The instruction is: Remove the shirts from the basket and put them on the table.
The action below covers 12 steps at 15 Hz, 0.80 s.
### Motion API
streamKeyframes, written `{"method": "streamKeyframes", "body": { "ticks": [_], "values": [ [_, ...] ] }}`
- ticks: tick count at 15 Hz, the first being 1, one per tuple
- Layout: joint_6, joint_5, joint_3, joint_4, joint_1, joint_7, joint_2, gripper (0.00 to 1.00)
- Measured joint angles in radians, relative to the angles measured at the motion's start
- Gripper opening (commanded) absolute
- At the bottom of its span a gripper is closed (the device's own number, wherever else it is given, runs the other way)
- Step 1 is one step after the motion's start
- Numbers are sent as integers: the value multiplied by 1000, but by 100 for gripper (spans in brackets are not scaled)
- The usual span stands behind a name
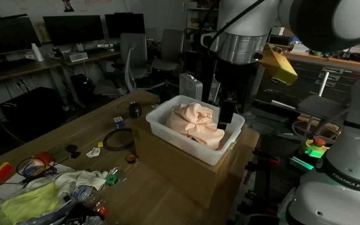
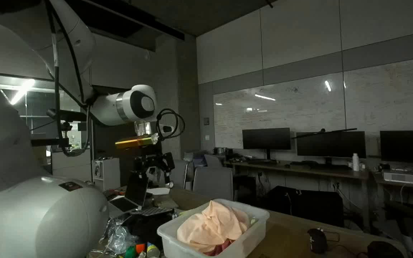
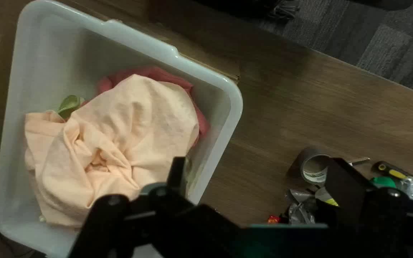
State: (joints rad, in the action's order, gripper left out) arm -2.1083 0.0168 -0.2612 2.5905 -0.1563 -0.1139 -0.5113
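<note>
A white plastic basket [image 1: 183,144] stands on a cardboard box [image 1: 173,165] on the wooden table [image 1: 155,197]. The basket also shows in an exterior view [image 2: 258,229] and the wrist view [image 3: 52,61]. A crumpled peach shirt [image 1: 195,122] lies on top inside it, seen also in the wrist view [image 3: 127,132]. A red cloth [image 3: 156,73] and a small green piece [image 3: 69,104] peek out beneath; their full shapes are hidden. My gripper [image 3: 262,175] is open, with nothing between its fingers. It hangs above the basket's side, also in both exterior views [image 1: 225,123] [image 2: 154,183].
A yellow-green cloth [image 1: 30,201], a plastic bottle [image 1: 87,197] and loose clutter lie on the table. A puzzle cube [image 1: 119,122] and a black speaker [image 1: 135,110] stand near the box. A tape roll [image 3: 316,166] and a laptop [image 2: 136,191] are on the table too.
</note>
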Motion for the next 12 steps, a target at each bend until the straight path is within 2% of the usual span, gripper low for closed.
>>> {"method": "streamKeyframes", "body": {
  "ticks": [6,12],
  "values": [
    [0,9,2,-6,0,0,1,100],
    [-56,106,8,-15,44,-55,38,100]
  ]
}}
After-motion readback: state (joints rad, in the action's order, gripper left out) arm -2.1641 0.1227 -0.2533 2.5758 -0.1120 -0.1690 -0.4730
